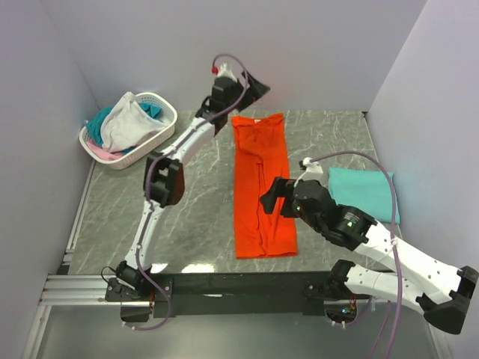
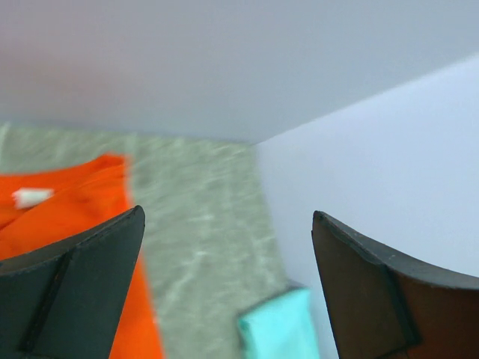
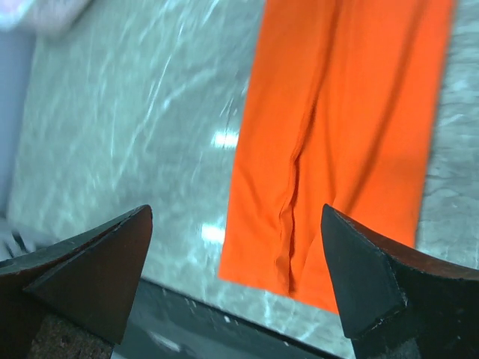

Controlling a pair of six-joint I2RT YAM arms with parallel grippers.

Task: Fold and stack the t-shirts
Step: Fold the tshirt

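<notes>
Orange cloth t-shirt [image 1: 262, 187], folded into a long strip, lies mid-table. Right gripper [image 1: 271, 196] over its 3 o'clock edge, jaws wide, empty. Left gripper [image 1: 254, 88] above 12 o'clock end, likewise wide. Folded teal t-shirt [image 1: 367, 191] farther out at 3 o'clock.

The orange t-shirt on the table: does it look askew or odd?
The bright orange cloth t-shirt lies in a narrow strip, roughly straight; its folded-in flaps meet unevenly along a wrinkled middle seam. Nothing else stands out.
</notes>
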